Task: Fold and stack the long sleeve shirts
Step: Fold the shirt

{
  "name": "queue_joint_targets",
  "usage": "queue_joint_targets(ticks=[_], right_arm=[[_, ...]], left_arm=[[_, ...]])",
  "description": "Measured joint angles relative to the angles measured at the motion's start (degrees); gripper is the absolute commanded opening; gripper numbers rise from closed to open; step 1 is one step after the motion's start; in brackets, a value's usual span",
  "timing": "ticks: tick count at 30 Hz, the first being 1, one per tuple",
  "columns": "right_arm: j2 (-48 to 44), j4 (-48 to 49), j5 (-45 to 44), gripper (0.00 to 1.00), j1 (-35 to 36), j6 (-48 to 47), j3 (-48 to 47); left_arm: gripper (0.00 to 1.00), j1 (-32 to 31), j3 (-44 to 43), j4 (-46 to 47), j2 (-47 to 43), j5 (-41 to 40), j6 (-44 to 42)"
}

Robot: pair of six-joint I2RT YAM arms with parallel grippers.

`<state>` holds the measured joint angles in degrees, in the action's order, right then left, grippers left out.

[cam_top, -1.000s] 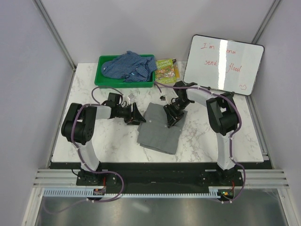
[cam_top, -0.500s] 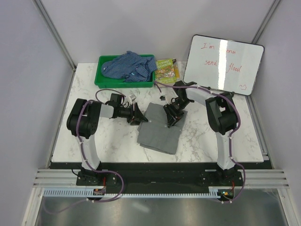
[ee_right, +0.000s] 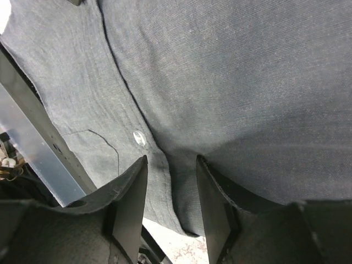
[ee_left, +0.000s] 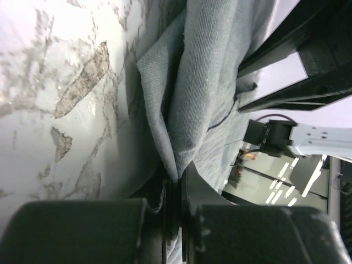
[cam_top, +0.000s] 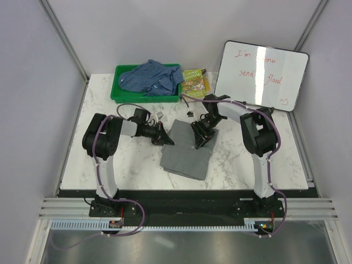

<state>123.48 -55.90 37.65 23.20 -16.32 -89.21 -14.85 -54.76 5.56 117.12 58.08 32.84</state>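
Observation:
The grey long sleeve shirt (cam_top: 186,149) lies folded in the middle of the marble table (cam_top: 126,165). My left gripper (cam_top: 166,138) is at its upper left edge. In the left wrist view that gripper (ee_left: 177,184) is shut on a pinched fold of the grey shirt (ee_left: 203,82). My right gripper (cam_top: 200,138) rests on the shirt's upper right part. It (ee_right: 171,165) stands open, tips down on the grey cloth (ee_right: 231,82), with a low ridge of cloth between the fingers and a button (ee_right: 139,137) just ahead. The blue checked shirt (cam_top: 151,77) lies crumpled in a green bin (cam_top: 119,93).
A small colourful book (cam_top: 193,81) lies right of the bin at the table's back. A whiteboard (cam_top: 261,74) with red writing leans at the back right. Grey walls close in both sides.
My left gripper has shut on the grey shirt's left edge after standing open, and its arm has shifted slightly toward the shirt. The right arm has held its place.

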Motion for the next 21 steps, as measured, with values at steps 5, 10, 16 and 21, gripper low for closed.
queue_joint_targets(ticks=[5,10,16,21], right_arm=[[-0.22,1.77,3.30,0.61,-1.64,0.59,0.00],[-3.17,1.88,3.89,0.66,-7.45,0.57,0.74],[-8.98,-0.48,3.45,0.67,-13.51,-0.55,1.64],[-11.04,-2.01,4.22,0.67,-13.60,-1.73,2.95]], left_arm=[[0.02,0.22,-8.02,-19.04,-2.67,-6.88,-10.86],[0.02,1.27,-17.51,-38.32,-9.25,-18.56,-23.56],[0.02,1.18,-42.01,-60.74,-11.67,-41.55,-40.39],[0.02,-7.13,-50.60,-65.46,-14.86,-63.10,-49.79]])
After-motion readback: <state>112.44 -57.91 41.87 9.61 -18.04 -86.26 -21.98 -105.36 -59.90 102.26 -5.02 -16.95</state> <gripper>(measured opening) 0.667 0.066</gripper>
